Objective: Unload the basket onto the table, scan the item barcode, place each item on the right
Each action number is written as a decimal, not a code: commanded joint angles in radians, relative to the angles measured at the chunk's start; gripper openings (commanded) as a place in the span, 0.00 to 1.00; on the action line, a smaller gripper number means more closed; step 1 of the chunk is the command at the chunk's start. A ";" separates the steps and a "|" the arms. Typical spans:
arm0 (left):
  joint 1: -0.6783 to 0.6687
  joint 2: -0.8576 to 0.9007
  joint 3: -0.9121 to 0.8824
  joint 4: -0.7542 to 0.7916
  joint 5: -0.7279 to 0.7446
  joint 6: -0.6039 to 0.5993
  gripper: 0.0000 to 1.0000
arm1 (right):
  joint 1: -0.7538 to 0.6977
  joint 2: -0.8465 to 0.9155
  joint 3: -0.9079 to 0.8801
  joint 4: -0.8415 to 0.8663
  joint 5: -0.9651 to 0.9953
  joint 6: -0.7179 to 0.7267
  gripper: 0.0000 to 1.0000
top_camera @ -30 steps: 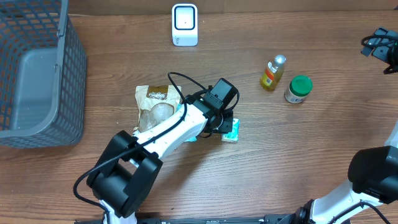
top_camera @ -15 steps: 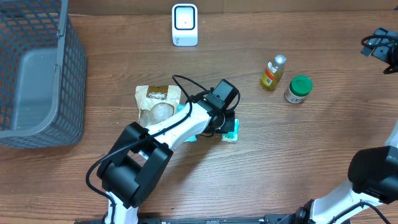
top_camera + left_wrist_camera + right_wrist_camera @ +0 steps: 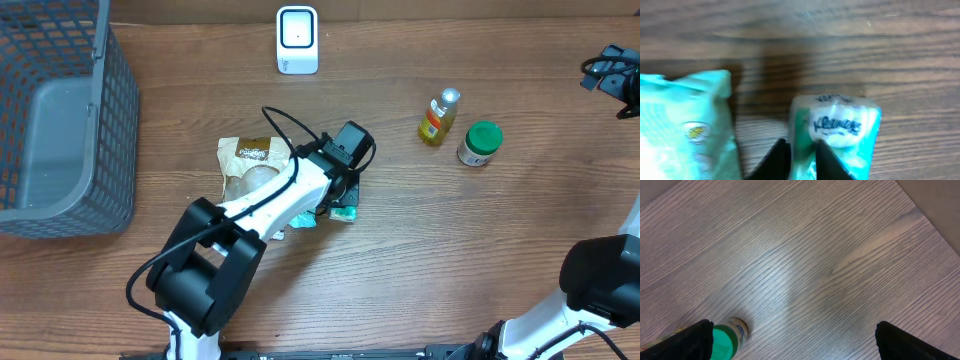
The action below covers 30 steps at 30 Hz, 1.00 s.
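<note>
Reaching into the middle of the tabletop [image 3: 470, 260], the left arm has its left fingers [image 3: 779, 159] pinched on the near left edge of a Kleenex tissue pack [image 3: 840, 127]. A strip of the green-and-white wrapper is caught between them, and the blue Kleenex logo faces the wrist camera. From overhead the pack [image 3: 346, 211] pokes out just below the wrist, near the centre of the table. I cannot tell whether it is resting on the wood or held just clear of it.

Just beside it to the left lies a second teal packet [image 3: 687, 132], close but apart. A brown snack bag [image 3: 250, 165] lies further left, partly under the arm. The white barcode scanner [image 3: 297, 40] stands at the far edge of the tabletop, well apart from the held pack. A grey mesh basket [image 3: 110, 110] fills the left end.

Over on the right, a small bottle of yellow liquid [image 3: 438, 117] and a jar with a green lid [image 3: 480, 143] stand upright, just beside each other. The right fingers [image 3: 695, 340] are spread wide and hold nothing. They hang above bare wood at the far right corner, with the green lid at the lower left of their own view.
</note>
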 commanded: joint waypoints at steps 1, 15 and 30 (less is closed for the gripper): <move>0.014 -0.043 0.006 -0.007 -0.010 0.033 0.32 | -0.001 -0.006 0.009 0.005 0.008 0.004 1.00; 0.024 -0.043 0.006 -0.074 0.109 0.029 0.28 | -0.001 -0.006 0.009 0.005 0.008 0.004 1.00; 0.026 0.002 0.003 -0.037 0.107 0.029 0.33 | -0.001 -0.006 0.009 0.005 0.008 0.004 1.00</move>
